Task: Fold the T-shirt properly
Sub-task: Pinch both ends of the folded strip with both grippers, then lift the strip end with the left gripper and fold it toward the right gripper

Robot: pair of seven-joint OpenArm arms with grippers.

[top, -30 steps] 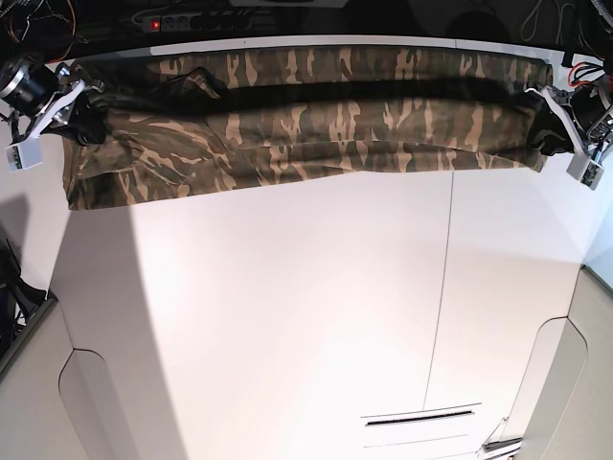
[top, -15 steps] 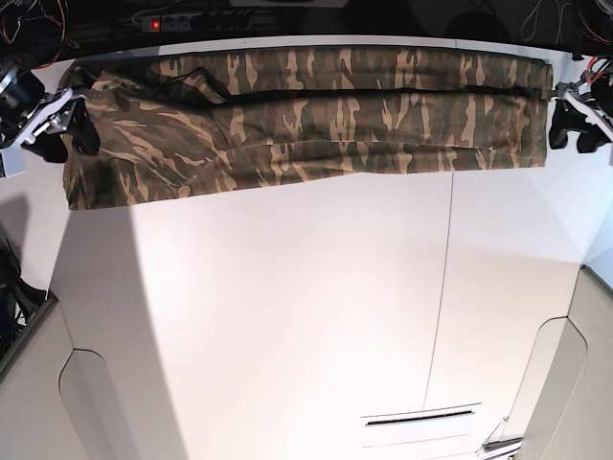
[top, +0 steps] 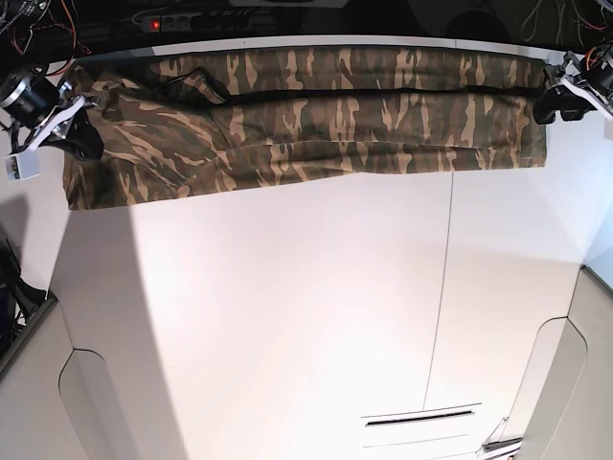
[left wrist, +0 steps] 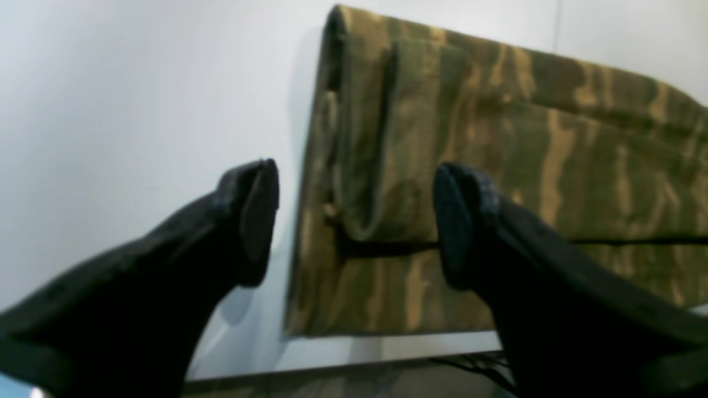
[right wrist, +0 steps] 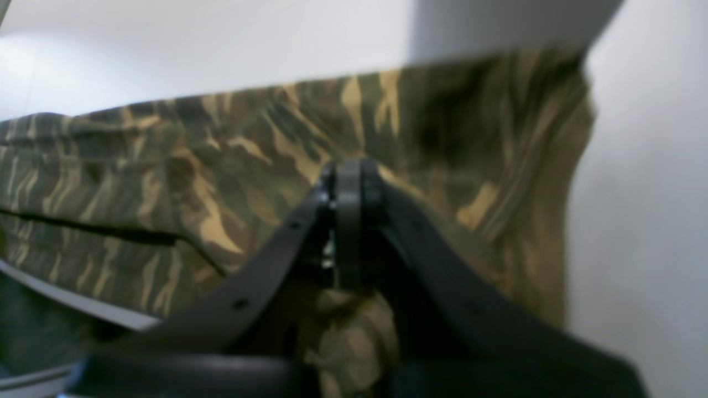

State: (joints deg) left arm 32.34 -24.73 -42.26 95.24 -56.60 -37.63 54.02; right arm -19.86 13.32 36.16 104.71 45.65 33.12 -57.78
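Plainly, the T-shirt (top: 316, 125) lay as a long, narrow band across the far edge of the white table (top: 306, 316), already doubled lengthwise, with a dark fold line running along its length. The left hand (left wrist: 354, 221) had its fingers spread wide and empty; in its wrist view the black fingertips (left wrist: 254, 215) stood apart, one over bare table and one over the folded end of the cloth, and whether they touched anything could not be told. The right hand (right wrist: 347, 221) was pinched closed at the other end of the band — its jaws met in a thin line, cloth bunched up beneath them, and it appeared to hover empty over that end, though the blur left this less than certain. By the look of things the lengthwise fold was finished and the crosswise fold was the step in hand. The next move would probably call for the left hand to close on its own end — taking all the layers together — so that one end could be carried over the other without the layers sliding apart.
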